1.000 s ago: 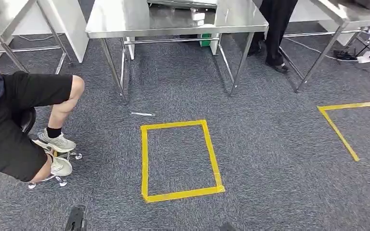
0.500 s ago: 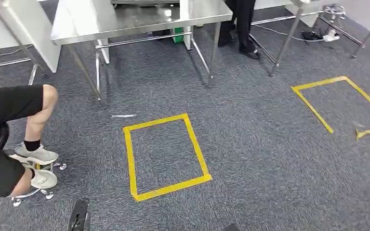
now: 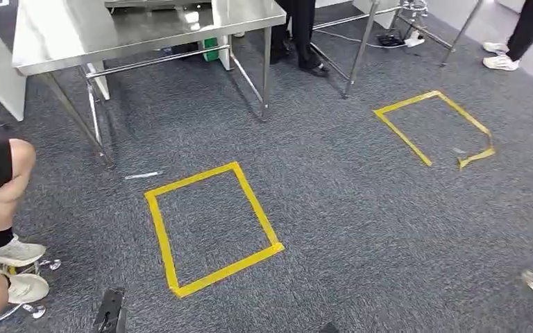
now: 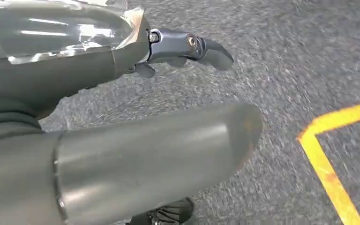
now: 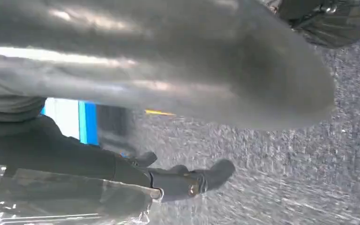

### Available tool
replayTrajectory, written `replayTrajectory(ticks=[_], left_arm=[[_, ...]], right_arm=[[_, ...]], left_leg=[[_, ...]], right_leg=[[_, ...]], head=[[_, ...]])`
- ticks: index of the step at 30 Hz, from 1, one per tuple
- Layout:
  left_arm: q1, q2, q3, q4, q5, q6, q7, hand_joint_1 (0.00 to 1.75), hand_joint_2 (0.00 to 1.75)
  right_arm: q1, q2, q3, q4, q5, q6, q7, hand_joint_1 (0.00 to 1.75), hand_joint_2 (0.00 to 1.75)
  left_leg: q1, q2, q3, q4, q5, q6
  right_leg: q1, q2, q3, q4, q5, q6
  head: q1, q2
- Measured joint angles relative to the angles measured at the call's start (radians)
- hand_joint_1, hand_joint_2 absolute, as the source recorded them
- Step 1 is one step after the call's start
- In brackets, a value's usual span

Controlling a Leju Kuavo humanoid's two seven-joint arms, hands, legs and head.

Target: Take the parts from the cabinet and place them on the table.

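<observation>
Both hands hang empty, left hand and right hand seemingly loosely spread. Keep turning steadily across grey carpet, avoiding the yellow tape rectangle and seated person's shoes.

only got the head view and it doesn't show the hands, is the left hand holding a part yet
Observer: No. In the left wrist view the left hand holds nothing; its dark fingers point out over the grey carpet.
Operator: and the right hand
Observer: Empty too in the right wrist view: the right hand has its dark fingers loosely bent above the carpet.
Operator: anything near the left one
Observer: A corner of yellow floor tape lies on the carpet beyond its thick grey thumb.
</observation>
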State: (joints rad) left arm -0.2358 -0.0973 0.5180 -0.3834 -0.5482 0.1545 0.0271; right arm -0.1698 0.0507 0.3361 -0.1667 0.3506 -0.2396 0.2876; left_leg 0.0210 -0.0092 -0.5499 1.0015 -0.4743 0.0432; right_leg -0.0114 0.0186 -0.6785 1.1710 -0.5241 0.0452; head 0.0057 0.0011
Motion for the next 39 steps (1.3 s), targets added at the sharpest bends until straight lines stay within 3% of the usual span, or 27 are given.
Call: replayTrajectory(ticks=[2,3,4,6,7,8,11,12,13,14,15,17,18,19,21,22,23,27,28,29,30,32,33,35,37,38,39], left_arm=[[0.008,0.000,0.006,0.001,0.006,0.002,-0.002,0.00,0.00],[0.011,0.000,0.008,0.002,0.006,0.002,-0.003,0.00,0.00],[0.011,-0.001,0.010,0.002,0.006,0.002,-0.003,0.00,0.00],[0.011,-0.003,0.010,0.002,0.006,0.003,-0.004,0.00,0.00],[0.010,-0.003,0.010,0.002,0.006,0.005,-0.005,0.00,0.00],[0.010,-0.002,0.010,0.002,0.006,0.008,-0.005,0.00,0.00],[0.011,-0.007,0.010,0.002,-0.005,0.032,-0.006,0.00,0.00],[0.011,-0.010,0.011,0.000,-0.009,0.048,-0.006,0.00,0.00],[0.010,-0.010,0.011,0.000,-0.013,0.063,-0.006,0.00,0.00],[0.013,-0.012,0.013,-0.005,-0.014,0.081,-0.011,0.00,0.00],[0.021,-0.014,0.016,-0.009,-0.017,0.090,-0.017,0.00,0.00],[0.045,-0.017,0.020,-0.030,-0.045,0.087,-0.014,0.00,0.00],[0.057,-0.021,0.021,-0.044,-0.061,0.081,-0.006,0.00,0.00],[0.064,-0.027,0.021,-0.065,-0.086,0.069,0.006,0.00,0.00],[0.068,-0.037,0.023,-0.092,-0.111,0.057,0.019,0.00,0.00],[0.068,-0.040,0.023,-0.104,-0.122,0.053,0.026,0.00,0.00],[0.069,-0.047,0.023,-0.111,-0.131,0.048,0.031,0.00,0.00],[0.091,-0.074,0.030,-0.161,-0.147,0.028,0.043,0.00,0.00],[0.095,-0.083,0.037,-0.177,-0.150,0.019,0.043,0.00,0.00],[0.100,-0.086,0.043,-0.195,-0.156,0.001,0.042,0.00,0.00],[0.109,-0.088,0.048,-0.207,-0.169,-0.020,0.042,0.00,0.00],[0.129,-0.093,0.052,-0.221,-0.200,-0.054,0.042,0.00,0.00],[0.134,-0.094,0.052,-0.226,-0.222,-0.071,0.042,0.00,0.00],[0.135,-0.100,0.050,-0.232,-0.249,-0.083,0.042,0.00,0.00],[0.134,-0.106,0.049,-0.240,-0.255,-0.087,0.040,0.00,0.00],[0.134,-0.107,0.049,-0.246,-0.260,-0.089,0.037,0.00,0.00],[0.135,-0.110,0.049,-0.249,-0.266,-0.089,0.035,0.00,0.00]], right_arm=[[-0.002,0.000,-0.001,0.000,0.001,0.000,0.000,0.00,0.00],[0.000,0.000,-0.002,0.000,0.001,0.000,0.000,0.00,0.00],[0.002,-0.001,-0.002,0.000,0.001,0.000,0.000,0.00,0.00],[0.001,-0.003,-0.003,0.000,0.003,0.000,0.000,0.00,0.00],[-0.001,-0.004,-0.003,0.000,0.003,0.000,-0.001,0.00,0.00],[-0.004,-0.003,-0.003,0.000,0.003,0.000,-0.002,0.00,0.00],[0.003,-0.010,-0.005,0.000,-0.002,0.000,-0.010,0.00,0.00],[0.005,-0.013,-0.006,0.000,-0.003,0.003,-0.010,0.00,0.00],[0.009,-0.015,-0.006,0.000,-0.005,0.008,-0.009,0.00,0.00],[0.009,-0.020,-0.006,0.001,-0.007,0.009,-0.005,0.00,0.00],[0.008,-0.023,-0.008,0.002,-0.012,0.009,0.000,0.00,0.00],[0.010,-0.025,-0.016,0.002,-0.023,0.007,0.001,0.00,0.00],[0.016,-0.025,-0.021,0.002,-0.029,0.006,0.001,0.00,0.00],[0.023,-0.026,-0.025,0.003,-0.035,0.003,-0.003,0.00,0.00],[0.028,-0.026,-0.032,0.003,-0.040,0.002,-0.012,0.00,0.00],[0.027,-0.026,-0.034,0.003,-0.042,0.002,-0.018,0.00,0.00],[0.025,-0.026,-0.037,0.003,-0.043,0.002,-0.021,0.00,0.00],[0.042,-0.031,-0.046,0.005,-0.042,0.008,-0.021,0.00,0.00],[0.047,-0.035,-0.046,0.006,-0.042,0.010,-0.020,0.00,0.00],[0.050,-0.032,-0.046,0.006,-0.043,0.010,-0.020,0.00,0.00],[0.050,-0.032,-0.047,0.006,-0.047,0.009,-0.018,0.00,0.00],[0.053,-0.032,-0.048,0.006,-0.048,0.007,-0.017,0.00,0.00],[0.058,-0.030,-0.048,0.006,-0.048,0.007,-0.014,0.00,0.00],[0.069,-0.028,-0.048,0.007,-0.048,0.009,-0.009,0.00,0.00],[0.070,-0.028,-0.048,0.007,-0.048,0.011,-0.010,0.00,0.00],[0.066,-0.027,-0.048,0.006,-0.048,0.021,-0.016,0.00,0.00],[0.065,-0.028,-0.048,0.006,-0.050,0.030,-0.022,0.00,0.00]], left_leg=[[-0.002,0.032,-0.005,0.001,0.001,0.001],[-0.002,0.045,-0.005,0.001,0.001,0.001],[-0.001,0.056,-0.005,0.001,0.001,0.000],[0.000,0.078,-0.003,0.001,0.001,-0.003],[-0.003,0.087,0.000,0.002,0.000,-0.008],[-0.012,0.094,0.000,0.004,-0.003,-0.016],[-0.011,0.114,0.005,0.000,0.001,-0.031],[-0.009,0.119,0.005,0.000,-0.003,-0.037],[-0.003,0.083,-0.001,0.013,-0.016,-0.045],[-0.003,0.039,-0.022,0.062,-0.056,-0.046],[-0.002,0.021,-0.055,0.136,-0.101,-0.046],[-0.002,0.010,-0.123,0.288,-0.164,-0.047],[-0.002,0.009,-0.139,0.319,-0.162,-0.046],[-0.002,0.008,-0.129,0.293,-0.135,-0.045],[0.003,-0.001,-0.061,0.154,-0.051,-0.044],[0.009,-0.029,-0.016,0.063,-0.012,-0.044],[0.011,-0.067,-0.002,0.031,-0.030,-0.046],[0.000,-0.033,-0.007,0.028,-0.018,-0.021],[0.007,-0.021,-0.006,0.021,-0.011,-0.011],[0.004,-0.016,-0.006,0.018,-0.010,-0.004],[0.002,-0.002,-0.008,0.018,-0.009,0.001],[-0.002,0.024,-0.011,0.018,-0.009,0.001],[-0.003,0.035,-0.012,0.018,-0.009,0.001],[-0.002,0.049,-0.012,0.018,-0.009,0.001],[-0.001,0.064,-0.008,0.018,-0.010,-0.002],[-0.006,0.072,-0.005,0.019,-0.011,-0.008],[-0.013,0.079,-0.004,0.020,-0.017,-0.017]], right_leg=[[-0.004,-0.007,-0.062,0.143,-0.049,0.004],[-0.005,-0.008,-0.064,0.153,-0.047,0.011],[-0.008,-0.011,-0.040,0.117,-0.032,0.020],[-0.012,-0.032,0.066,-0.066,0.030,0.039],[-0.011,-0.074,0.123,-0.159,0.051,0.041],[-0.002,-0.091,0.126,-0.169,0.052,0.029],[0.003,-0.057,0.114,-0.167,0.059,0.007],[-0.005,-0.049,0.119,-0.171,0.064,-0.001],[-0.020,-0.040,0.119,-0.174,0.067,-0.009],[-0.017,-0.033,0.117,-0.174,0.070,-0.018],[-0.015,-0.025,0.114,-0.174,0.072,-0.029],[-0.010,-0.001,0.110,-0.173,0.074,-0.032],[-0.009,0.013,0.110,-0.173,0.075,-0.032],[-0.009,0.026,0.110,-0.171,0.075,-0.032],[-0.011,0.048,0.109,-0.163,0.075,-0.030],[-0.011,0.059,0.106,-0.157,0.073,-0.028],[0.001,0.068,0.098,-0.149,0.070,-0.020],[-0.007,0.104,0.079,-0.159,0.086,0.011],[-0.009,0.089,0.074,-0.149,0.080,0.012],[-0.004,0.037,0.058,-0.116,0.060,0.010],[-0.003,0.010,0.020,-0.041,0.022,0.005],[-0.005,-0.005,-0.055,0.122,-0.041,0.003],[-0.006,-0.008,-0.075,0.169,-0.051,0.009],[-0.010,-0.011,-0.033,0.106,-0.022,0.025],[-0.012,-0.040,0.081,-0.094,0.040,0.040],[-0.010,-0.091,0.115,-0.159,0.044,0.031],[0.000,-0.086,0.116,-0.159,0.051,0.022]], head=[[0.000,0.000],[0.000,0.000],[-0.001,0.000],[0.000,0.000],[0.000,0.000],[0.000,0.000],[-0.004,0.000],[-0.003,0.000],[-0.006,0.000],[-0.007,0.000],[-0.008,0.000],[-0.008,0.000],[-0.008,0.000],[-0.008,0.000],[-0.008,0.000],[-0.008,0.000],[-0.008,0.000],[-0.007,0.000],[-0.007,0.000],[-0.003,0.000],[0.001,0.000],[0.000,0.000],[0.000,0.000],[0.000,0.000],[0.001,0.000],[0.002,0.000],[0.000,0.000]])
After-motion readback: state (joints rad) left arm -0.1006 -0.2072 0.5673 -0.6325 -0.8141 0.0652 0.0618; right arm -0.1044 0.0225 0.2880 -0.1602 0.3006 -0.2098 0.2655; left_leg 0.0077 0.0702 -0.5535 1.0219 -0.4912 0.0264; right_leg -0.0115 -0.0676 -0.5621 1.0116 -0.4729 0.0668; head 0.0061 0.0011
